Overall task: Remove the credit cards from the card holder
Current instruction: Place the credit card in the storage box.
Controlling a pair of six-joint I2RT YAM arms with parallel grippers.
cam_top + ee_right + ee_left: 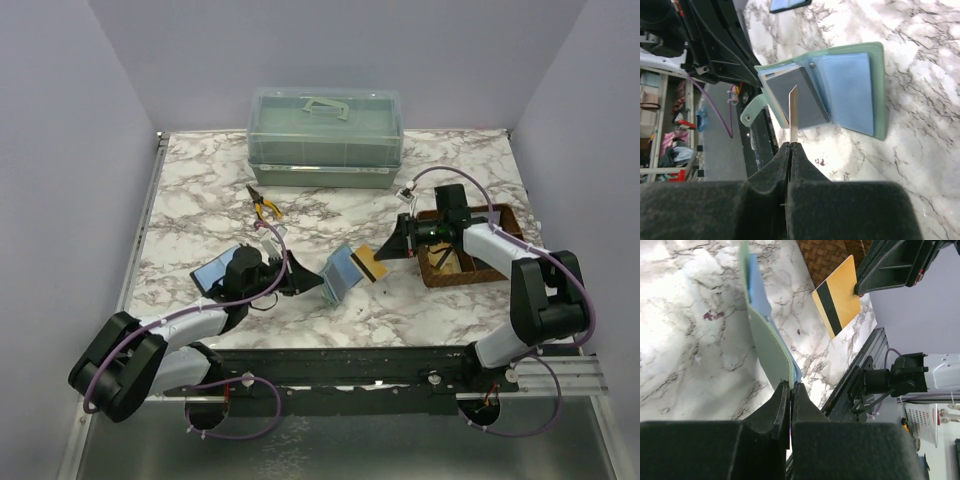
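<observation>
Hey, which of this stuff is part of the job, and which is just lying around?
Job: card holder; gold card; left end effector gripping the holder; right end effector gripping the card.
Lying about: lidded box; pliers; brown basket; blue panel.

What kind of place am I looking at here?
Probably a robotics lab test cell: marble-patterned table boxed in by plain lavender walls, left arm and right arm bolted to a rail.

Robot lab cell: plain walls boxing marble tabletop, metal mounting rail
</observation>
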